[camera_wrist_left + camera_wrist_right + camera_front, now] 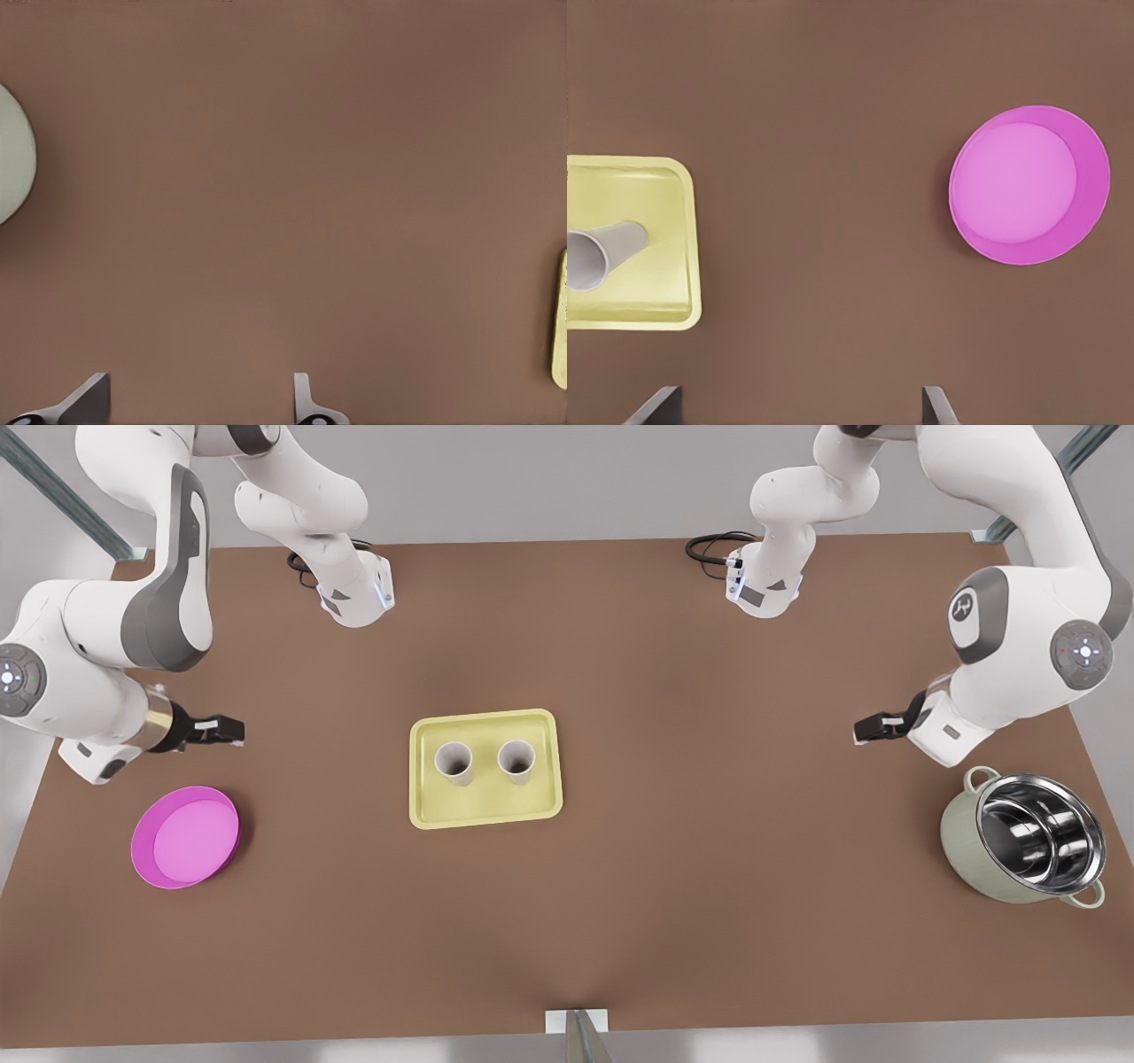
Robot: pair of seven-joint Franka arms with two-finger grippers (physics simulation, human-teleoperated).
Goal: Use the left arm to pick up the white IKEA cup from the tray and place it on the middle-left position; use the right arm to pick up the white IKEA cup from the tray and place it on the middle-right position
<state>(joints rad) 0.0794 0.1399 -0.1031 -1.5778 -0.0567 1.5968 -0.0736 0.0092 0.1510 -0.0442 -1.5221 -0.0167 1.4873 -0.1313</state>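
Black left tool [862, 732] by the pot [959, 834] and right tool [232, 731] by the magenta plate [140, 852] gape wide, empty.

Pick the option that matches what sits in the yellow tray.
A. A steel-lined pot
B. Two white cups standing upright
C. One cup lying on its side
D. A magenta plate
B: one white cup and a second white cup stand upright, side by side, inside the yellow tray.
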